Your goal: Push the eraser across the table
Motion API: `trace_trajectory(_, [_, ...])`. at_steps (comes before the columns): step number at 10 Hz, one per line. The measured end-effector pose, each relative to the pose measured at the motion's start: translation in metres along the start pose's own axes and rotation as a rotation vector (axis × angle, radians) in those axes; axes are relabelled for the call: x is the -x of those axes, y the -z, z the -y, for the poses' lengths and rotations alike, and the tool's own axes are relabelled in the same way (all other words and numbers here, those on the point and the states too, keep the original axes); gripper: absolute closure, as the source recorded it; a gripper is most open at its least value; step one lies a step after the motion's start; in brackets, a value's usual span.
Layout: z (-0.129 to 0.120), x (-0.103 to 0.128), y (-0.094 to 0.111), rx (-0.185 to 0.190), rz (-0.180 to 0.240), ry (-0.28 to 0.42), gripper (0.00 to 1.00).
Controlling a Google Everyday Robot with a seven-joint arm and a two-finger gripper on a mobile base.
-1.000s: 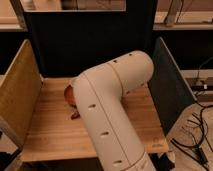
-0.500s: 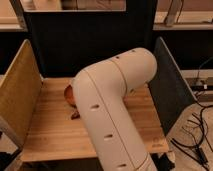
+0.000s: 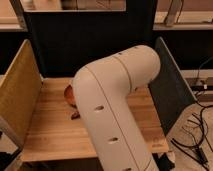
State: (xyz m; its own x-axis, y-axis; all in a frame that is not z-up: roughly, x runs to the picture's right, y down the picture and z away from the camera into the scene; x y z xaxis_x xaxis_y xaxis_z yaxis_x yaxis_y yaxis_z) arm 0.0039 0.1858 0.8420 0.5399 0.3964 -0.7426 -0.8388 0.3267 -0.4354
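The table (image 3: 47, 132), a pale-wood plank top, fills the middle of the view; the eraser cannot be made out on it. A reddish-orange object (image 3: 69, 94) shows at the arm's left edge, with a small dark piece (image 3: 75, 115) just below it — neither can be identified. The robot's white arm (image 3: 112, 105) bends over the tabletop and hides the gripper, which is out of sight behind it. A tan panel (image 3: 17, 92) stands at the table's left, a dark grey panel (image 3: 170, 85) at its right; cables (image 3: 197, 135) lie on the floor beyond.
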Motion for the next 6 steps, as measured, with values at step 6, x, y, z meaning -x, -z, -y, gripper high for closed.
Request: trace_trajectory(6, [0.095,-0.007,0.123,-0.022,0.329,-0.303,1.00])
